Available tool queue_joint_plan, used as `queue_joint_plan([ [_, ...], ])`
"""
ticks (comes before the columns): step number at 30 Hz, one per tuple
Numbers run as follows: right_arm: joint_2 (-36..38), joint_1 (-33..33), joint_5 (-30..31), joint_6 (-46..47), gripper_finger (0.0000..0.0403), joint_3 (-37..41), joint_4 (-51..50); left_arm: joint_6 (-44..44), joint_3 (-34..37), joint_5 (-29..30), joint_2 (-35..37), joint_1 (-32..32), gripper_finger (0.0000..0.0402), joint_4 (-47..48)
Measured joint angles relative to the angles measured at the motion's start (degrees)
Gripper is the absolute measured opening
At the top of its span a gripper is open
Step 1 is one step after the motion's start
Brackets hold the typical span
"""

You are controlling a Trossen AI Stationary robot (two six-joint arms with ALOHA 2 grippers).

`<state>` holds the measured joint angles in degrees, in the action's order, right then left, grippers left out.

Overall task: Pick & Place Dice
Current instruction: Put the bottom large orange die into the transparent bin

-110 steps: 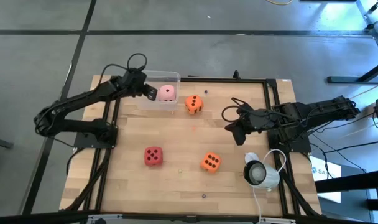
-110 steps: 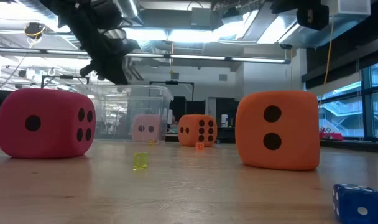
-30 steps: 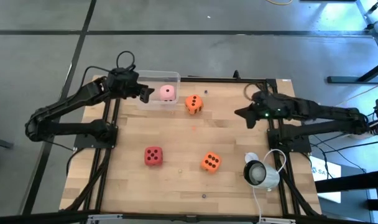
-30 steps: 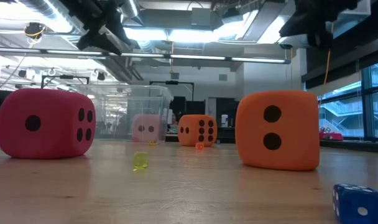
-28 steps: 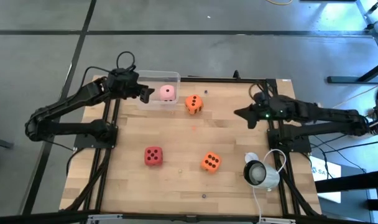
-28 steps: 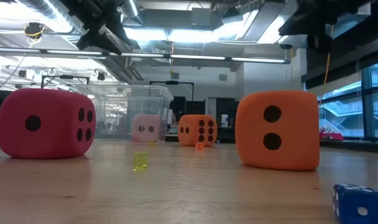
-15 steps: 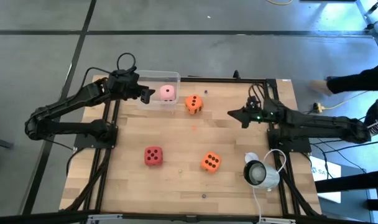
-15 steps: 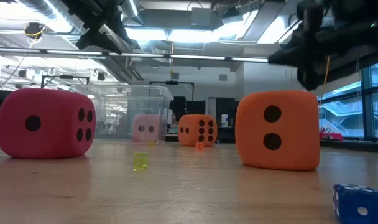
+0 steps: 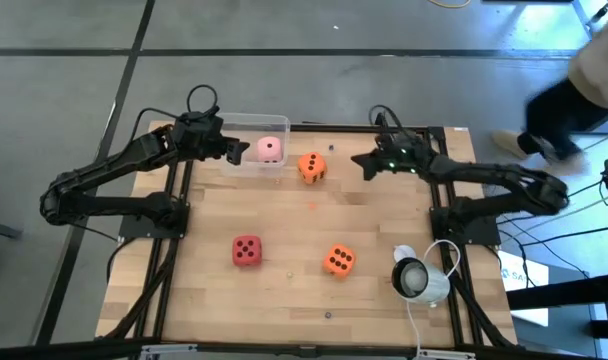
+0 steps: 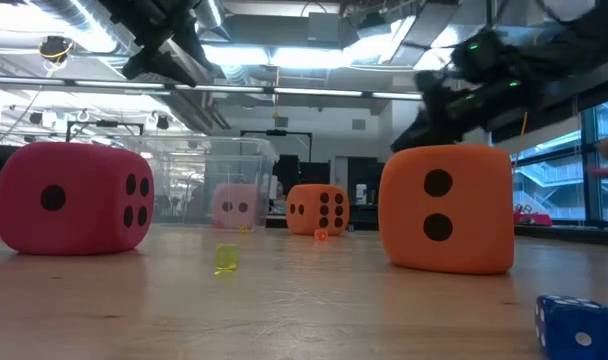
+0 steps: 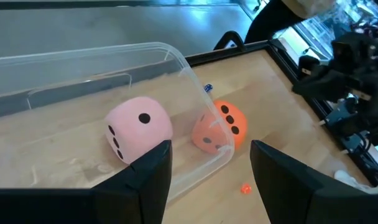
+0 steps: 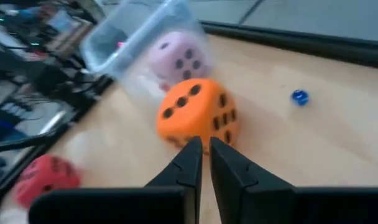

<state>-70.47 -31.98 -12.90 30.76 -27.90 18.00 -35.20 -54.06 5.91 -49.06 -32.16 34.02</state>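
Note:
A pale pink die [image 9: 270, 149] rests on the floor of a clear plastic box [image 9: 246, 128] at the table's far left. My left gripper [image 11: 211, 180] hovers open over the box's left end [image 9: 234, 150], with nothing between its fingers. An orange die [image 9: 312, 166] sits on the wood just right of the box. My right gripper [image 9: 359, 162] is shut and empty. It points at this die [image 12: 198, 115] from the right, a short way off. A red die [image 9: 247, 251] and a second orange die [image 9: 338, 261] sit nearer the front edge.
A white round device [image 9: 417, 277] with a cable lies at the near right. A tiny blue die [image 12: 299, 96] lies by the far edge; a tiny yellow cube [image 10: 225, 259] and another blue die [image 10: 578, 325] lie near the front. A person [image 9: 574, 90] walks beyond the table's far right.
My right gripper has swung from the right side toward the table's far edge and leftward, sinking toward the orange die beside the box, and has stayed shut. A person has walked into view beyond the right edge. The dice have kept their places.

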Motion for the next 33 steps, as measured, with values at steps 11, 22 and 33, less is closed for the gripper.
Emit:
queue_joint_plan([
  [11,-13.8,1.0,10.5,5.3,0.0117,-14.7,-11.0,-0.2,0.0,-0.5,0.0,0.0,0.0207,0.0],
  [22,-25.4,-0.9,11.4,7.2,0.0124,-33.4,-28.2,0.0,0.0,-0.5,0.0,0.0,0.0207,0.0],
  [33,-33.9,-0.9,8.8,0.1,0.0133,-47.3,-46.0,0.0,0.0,-1.0,0.0,0.0,0.0207,-2.0],
])
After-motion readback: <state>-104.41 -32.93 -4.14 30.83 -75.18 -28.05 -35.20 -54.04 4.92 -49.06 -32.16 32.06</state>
